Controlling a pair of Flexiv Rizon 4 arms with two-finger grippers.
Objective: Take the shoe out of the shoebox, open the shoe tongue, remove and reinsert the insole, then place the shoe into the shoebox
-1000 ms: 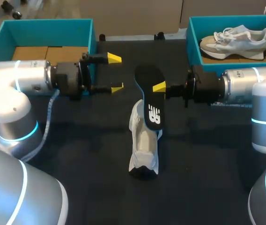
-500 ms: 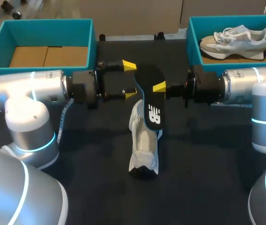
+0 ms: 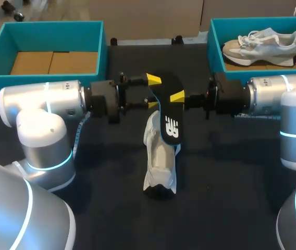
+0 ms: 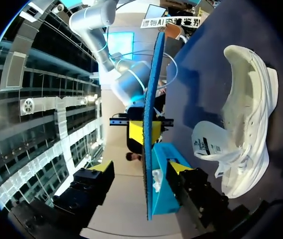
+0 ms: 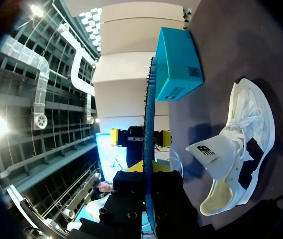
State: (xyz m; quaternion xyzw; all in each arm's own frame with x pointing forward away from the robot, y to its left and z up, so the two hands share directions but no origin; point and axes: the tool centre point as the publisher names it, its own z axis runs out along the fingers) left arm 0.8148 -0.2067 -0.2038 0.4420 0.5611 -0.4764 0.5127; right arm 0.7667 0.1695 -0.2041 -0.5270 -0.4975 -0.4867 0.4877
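Observation:
The black insole (image 3: pixel 167 91) is held up over the table, its heel end hanging above the white shoe (image 3: pixel 159 156), which lies on the dark tabletop. My right gripper (image 3: pixel 175 98) is shut on the insole from the right. My left gripper (image 3: pixel 152 91) stands open astride the insole's left edge, one yellow tip above, one below. In the left wrist view the insole (image 4: pixel 149 124) stands edge-on between the fingers (image 4: pixel 101 168) with a gap on each side, and the shoe (image 4: pixel 243 129) lies beside it. The right wrist view shows the insole (image 5: pixel 149 124) clamped in my right gripper (image 5: pixel 149 169).
A teal shoebox (image 3: pixel 49 32) stands at the back left, with only its cardboard floor showing inside. Another teal shoebox (image 3: pixel 217 39) at the back right holds a second pale shoe (image 3: pixel 262 44). Bare dark table lies in front of the shoe.
My left arm has moved right, bringing its fingers around the insole's edge, and they have narrowed. The right arm, insole and shoe have stayed put.

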